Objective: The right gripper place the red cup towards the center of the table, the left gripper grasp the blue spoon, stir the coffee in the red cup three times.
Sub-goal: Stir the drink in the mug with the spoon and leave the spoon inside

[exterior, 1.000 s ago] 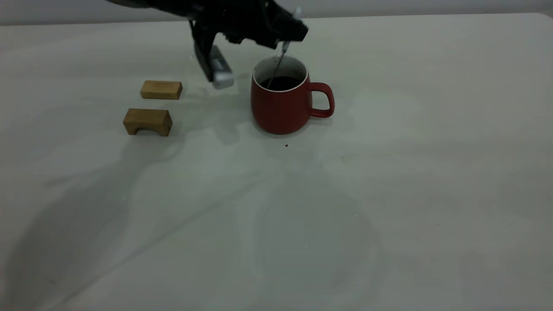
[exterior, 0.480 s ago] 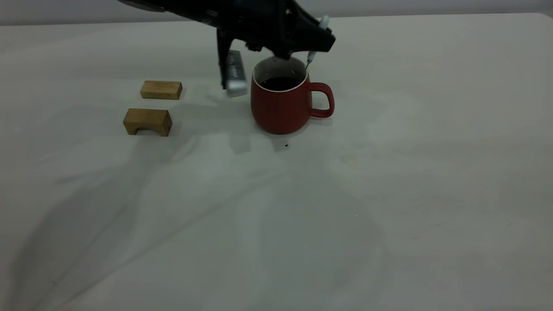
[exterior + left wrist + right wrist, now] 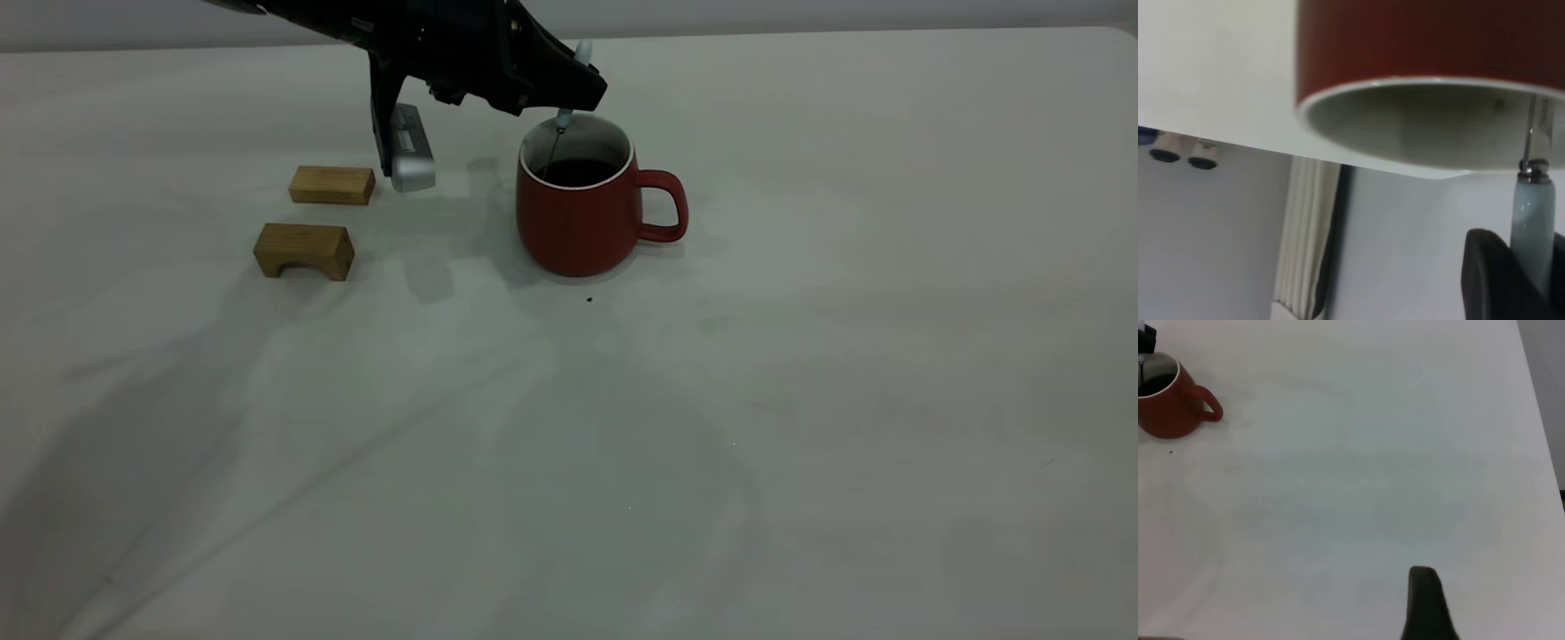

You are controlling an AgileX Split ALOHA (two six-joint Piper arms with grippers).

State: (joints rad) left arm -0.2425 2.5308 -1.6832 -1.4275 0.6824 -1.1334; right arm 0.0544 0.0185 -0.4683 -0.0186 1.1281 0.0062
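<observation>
The left claw point(image 3: 573, 84) hangs over the red cup point(image 3: 578, 218), clamped on the pale handle of the blue spoon point(image 3: 564, 116). The spoon stands near upright, handle up, its metal neck dipping into the coffee point(image 3: 576, 172). The cup sits mid-bench point(image 3: 800, 356), handle toward the right arm's side. The right claw point(image 3: 1426, 603) is well apart; it is open.
</observation>
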